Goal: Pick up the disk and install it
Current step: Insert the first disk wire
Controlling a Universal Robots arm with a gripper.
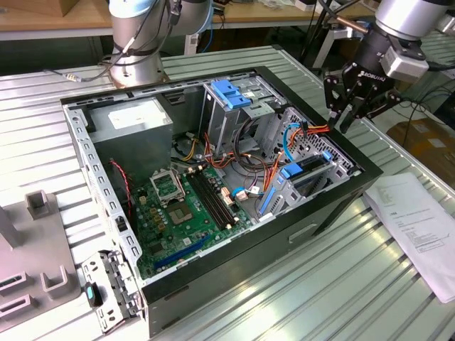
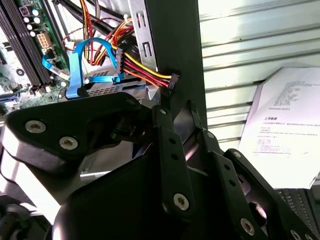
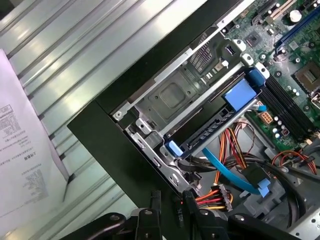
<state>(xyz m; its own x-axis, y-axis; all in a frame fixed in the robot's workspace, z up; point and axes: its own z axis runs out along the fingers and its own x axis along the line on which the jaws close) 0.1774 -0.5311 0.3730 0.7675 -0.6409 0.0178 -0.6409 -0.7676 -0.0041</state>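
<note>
We judge installation nearly done: the disk (image 3: 212, 131) sits on its blue rails in the drive bay (image 3: 172, 95). Our end effector (image 1: 350, 119) hovers near it, empty and slightly open; any final seating calls for a straight push.

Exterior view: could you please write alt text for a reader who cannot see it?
An open desktop computer case lies on a slatted table, green motherboard exposed. The arm's pincer hangs by the case's rim at the exterior view's right, near blue-railed drive slots; a printed sheet lies nearby.
</note>
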